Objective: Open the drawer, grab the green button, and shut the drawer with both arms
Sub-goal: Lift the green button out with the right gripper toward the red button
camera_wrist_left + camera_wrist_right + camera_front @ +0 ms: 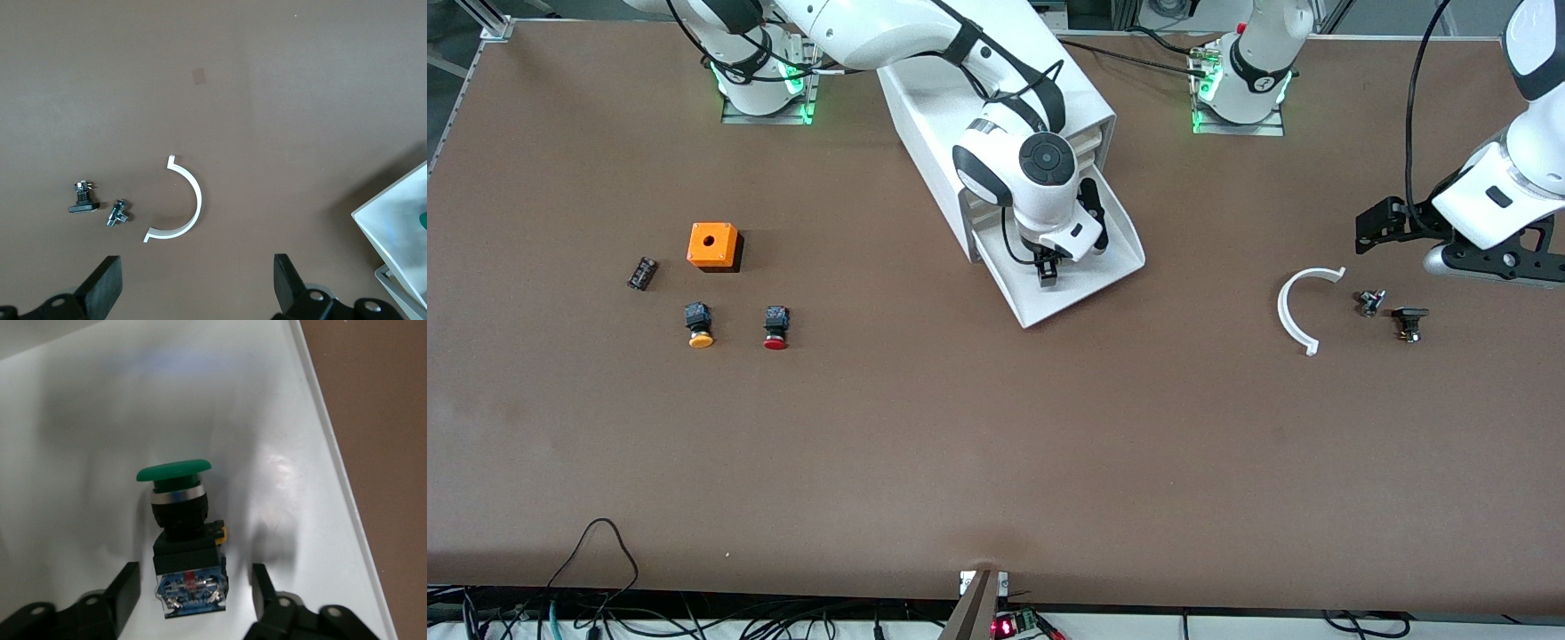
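Note:
The lowest drawer of the white cabinet is pulled open. The green-capped button lies on its side on the drawer floor. My right gripper is down inside the drawer. In the right wrist view it is open, with one finger on each side of the button's black body and a gap on both sides. The front view hides the button under this gripper. My left gripper waits open and empty over the table at the left arm's end; the left wrist view shows a white curved strip and two small metal parts on the table below it.
A white curved strip and two small metal parts lie near the left gripper. At the right arm's end are an orange box, a yellow-capped button, a red-capped button and a small black part.

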`<state>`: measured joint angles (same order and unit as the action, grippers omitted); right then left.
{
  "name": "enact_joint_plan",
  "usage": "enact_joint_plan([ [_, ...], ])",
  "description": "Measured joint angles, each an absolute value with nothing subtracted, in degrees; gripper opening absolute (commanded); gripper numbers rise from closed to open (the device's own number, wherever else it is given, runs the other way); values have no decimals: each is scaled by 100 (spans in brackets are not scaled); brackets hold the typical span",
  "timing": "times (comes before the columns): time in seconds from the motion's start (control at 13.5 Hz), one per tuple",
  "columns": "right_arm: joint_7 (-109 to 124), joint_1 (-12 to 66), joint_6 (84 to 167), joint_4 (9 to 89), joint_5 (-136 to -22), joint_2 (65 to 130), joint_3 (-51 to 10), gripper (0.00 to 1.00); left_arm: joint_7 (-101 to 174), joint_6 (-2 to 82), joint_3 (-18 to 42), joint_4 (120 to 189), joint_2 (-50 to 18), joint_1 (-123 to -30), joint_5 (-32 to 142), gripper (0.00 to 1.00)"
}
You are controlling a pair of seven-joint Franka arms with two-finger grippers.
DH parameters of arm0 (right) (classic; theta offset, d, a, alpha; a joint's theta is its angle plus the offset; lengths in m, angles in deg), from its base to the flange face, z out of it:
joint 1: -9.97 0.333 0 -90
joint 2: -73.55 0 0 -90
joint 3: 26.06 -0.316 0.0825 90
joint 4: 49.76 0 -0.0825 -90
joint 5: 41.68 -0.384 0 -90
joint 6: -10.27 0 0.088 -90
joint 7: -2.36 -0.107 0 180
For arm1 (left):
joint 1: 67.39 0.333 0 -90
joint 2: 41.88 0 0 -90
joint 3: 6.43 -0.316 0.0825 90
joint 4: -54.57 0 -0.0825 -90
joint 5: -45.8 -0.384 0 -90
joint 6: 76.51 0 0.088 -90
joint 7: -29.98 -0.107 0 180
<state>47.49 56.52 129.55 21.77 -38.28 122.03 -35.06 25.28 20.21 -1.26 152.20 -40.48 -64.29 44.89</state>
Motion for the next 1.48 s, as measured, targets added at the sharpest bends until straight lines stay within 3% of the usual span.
enact_joint_plan([
  [0.67,4751,5670,12983,2141,-3825,12202,-3516,15,2529,2068,-126,15223,-3952,-6429,4495,100],
  [1.11,4132,5638,12992,2011,-3821,11703,-3412,11,2605,3474,-120,15945,-3518,-6444,4957,100],
  [1.33,3157,5481,12989,2006,-3812,11208,-2882,11,2631,4355,-112,16604,-3301,-6454,5642,100],
  [1.48,2495,5275,12975,2023,-3847,11012,-2459,11,2628,5362,-60,17221,-3055,-6495,6471,100],
])
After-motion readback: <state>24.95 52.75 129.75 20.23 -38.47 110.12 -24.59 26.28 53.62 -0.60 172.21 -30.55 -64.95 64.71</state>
